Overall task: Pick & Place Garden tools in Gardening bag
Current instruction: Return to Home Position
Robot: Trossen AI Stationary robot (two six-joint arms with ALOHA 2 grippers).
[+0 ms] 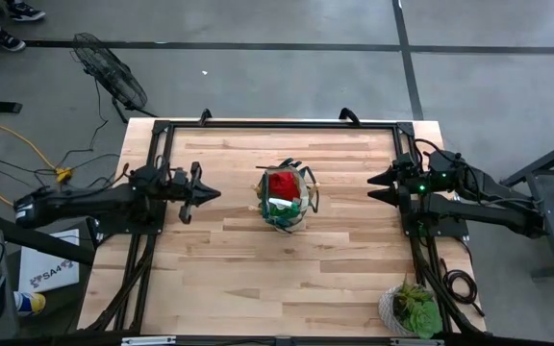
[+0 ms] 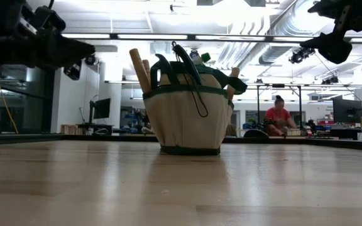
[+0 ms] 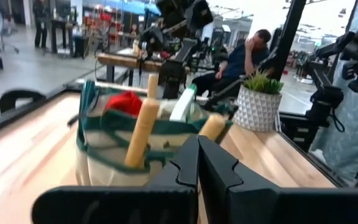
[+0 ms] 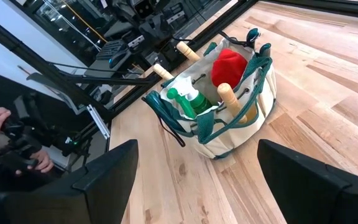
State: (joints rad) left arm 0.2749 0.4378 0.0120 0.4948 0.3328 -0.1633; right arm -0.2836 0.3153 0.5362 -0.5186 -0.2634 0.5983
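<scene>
Two hands flank the gardening bag (image 1: 285,204), which holds the garden tools (image 1: 282,183) upright at mid bench (image 1: 239,274); the left hand (image 1: 216,195), closed and empty, is slightly nearer the bag; the right hand (image 1: 373,187) gapes empty opposite.

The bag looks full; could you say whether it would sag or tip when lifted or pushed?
Probably floppy: the bag is fabric and its loop droops. Possibly top-heavy, as tool handles stand above the rim; a high push might tip it. Its flat base shouldn't roll.
</scene>
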